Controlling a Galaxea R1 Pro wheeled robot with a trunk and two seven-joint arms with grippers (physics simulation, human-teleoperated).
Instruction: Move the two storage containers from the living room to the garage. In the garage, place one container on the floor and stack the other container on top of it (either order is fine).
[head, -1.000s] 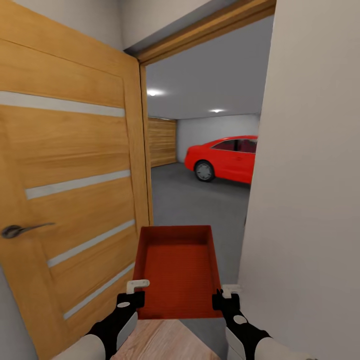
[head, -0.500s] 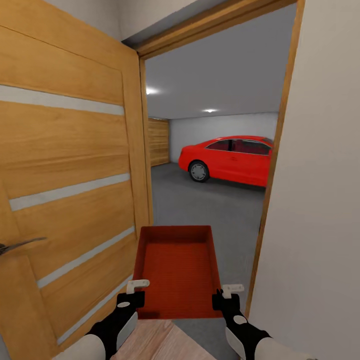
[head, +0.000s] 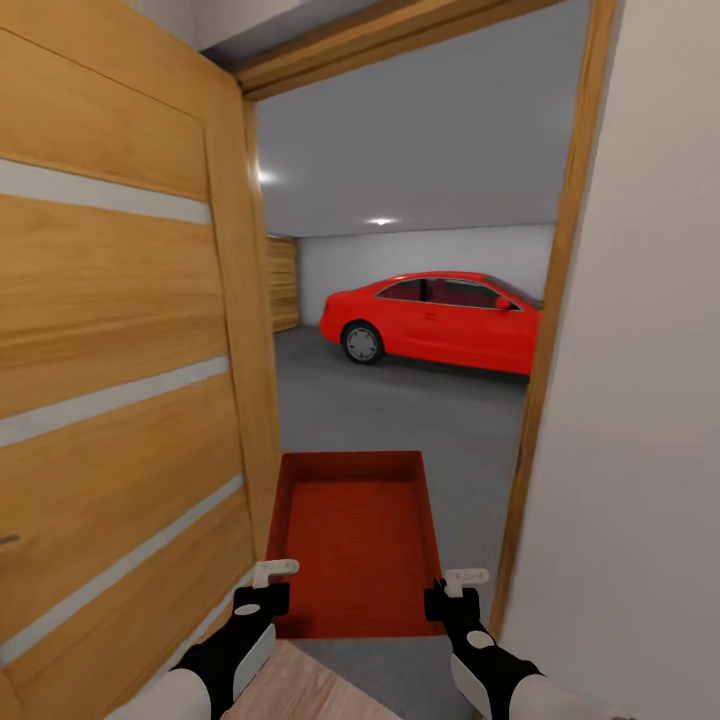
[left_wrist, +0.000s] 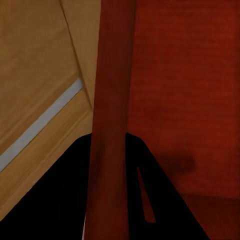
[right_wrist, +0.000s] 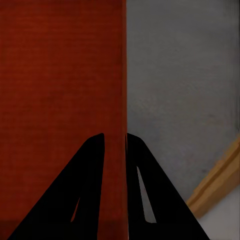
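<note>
Left gripper (head: 274, 573): you have it clamped on the left wall of the storage container at its near corner; in the left wrist view the two dark fingers (left_wrist: 60, 200) sit either side of that wall, jaws narrow on it.
Right gripper (head: 461, 579): you hold the right wall near its near corner the same way; in the right wrist view the thin red wall runs between the fingers (right_wrist: 145, 200), jaws narrow on it.
Storage container (head: 356, 540): an orange-red open box, level, carried between your two grippers out in front of you, above the ground, in the doorway.
Wood plank floor (head: 290, 690): a light strip lies under your forearms, just below the container's near edge.
Wooden door (head: 120, 380): it stands swung open at your left, close beside the container's left wall, with pale horizontal stripes across it.
Door frame (head: 545, 330): its right post rises just right of the right gripper, against a pale wall (head: 640, 400).
Concrete floor (head: 400, 420): dark grey, it begins just beyond the threshold and runs on into the garage.
Red car (head: 435, 320): it is parked at the far side, well apart from the container, in front of the pale back wall.
</note>
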